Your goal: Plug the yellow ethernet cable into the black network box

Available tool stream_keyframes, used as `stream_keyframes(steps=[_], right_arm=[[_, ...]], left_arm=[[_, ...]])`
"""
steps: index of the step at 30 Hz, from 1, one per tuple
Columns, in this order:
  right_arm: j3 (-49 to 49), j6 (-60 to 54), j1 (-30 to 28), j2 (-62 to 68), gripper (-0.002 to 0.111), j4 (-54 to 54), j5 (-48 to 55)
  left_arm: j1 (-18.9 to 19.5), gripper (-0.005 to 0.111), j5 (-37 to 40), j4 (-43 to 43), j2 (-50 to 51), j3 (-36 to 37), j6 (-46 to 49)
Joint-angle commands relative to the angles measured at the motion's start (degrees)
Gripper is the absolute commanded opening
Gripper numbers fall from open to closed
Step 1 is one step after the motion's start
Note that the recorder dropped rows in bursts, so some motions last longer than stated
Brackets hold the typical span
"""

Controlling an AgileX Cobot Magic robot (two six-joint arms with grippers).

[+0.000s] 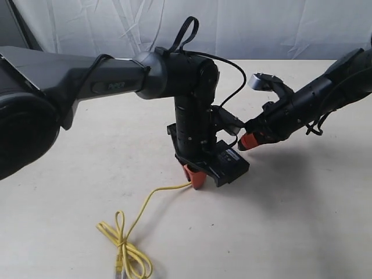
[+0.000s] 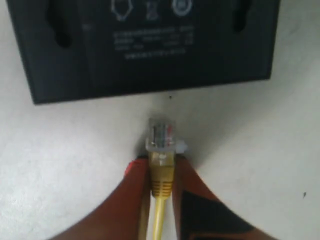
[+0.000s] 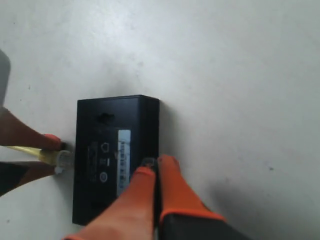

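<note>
The black network box (image 1: 231,164) lies flat on the table, its white-printed label (image 3: 123,150) facing up. My left gripper (image 1: 195,178) points down beside it and is shut on the yellow ethernet cable (image 2: 161,172), just behind its clear plug (image 2: 161,134). The plug points at the box (image 2: 150,45), and a narrow strip of table shows between them. From this gripper the cable runs to a loose coil (image 1: 125,251) at the front. My right gripper (image 3: 155,164) is shut, holding nothing, its orange fingertips near the box's opposite edge (image 3: 150,130). The ports are hidden.
The left arm's dark body (image 1: 192,99) towers over the box in the exterior view. White cloth (image 1: 261,23) hangs behind the pale table (image 1: 302,221). The cable's other plug (image 1: 119,268) lies by the front edge.
</note>
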Motion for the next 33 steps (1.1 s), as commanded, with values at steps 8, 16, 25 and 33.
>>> stream_keyframes(steps=[8, 16, 25, 33], right_arm=[[-0.1, -0.8, -2.7, 2.4, -0.001, -0.3, 7.4], [-0.1, -1.0, -2.4, 3.8, -0.001, 2.1, 8.5], [-0.1, -1.0, -2.4, 3.8, -0.001, 2.4, 6.3], [-0.1, -1.0, -2.4, 3.8, -0.001, 4.2, 5.7]], left_arm=[[-0.1, 0.000, -3.7, -1.5, 0.3, -0.6, -0.6], [-0.1, 0.000, -4.6, -1.5, 0.3, -0.6, -0.6], [-0.1, 0.000, -4.3, -0.9, 0.3, -0.6, 4.3], [-0.1, 0.000, -7.4, -2.7, 0.3, -0.6, 5.1]])
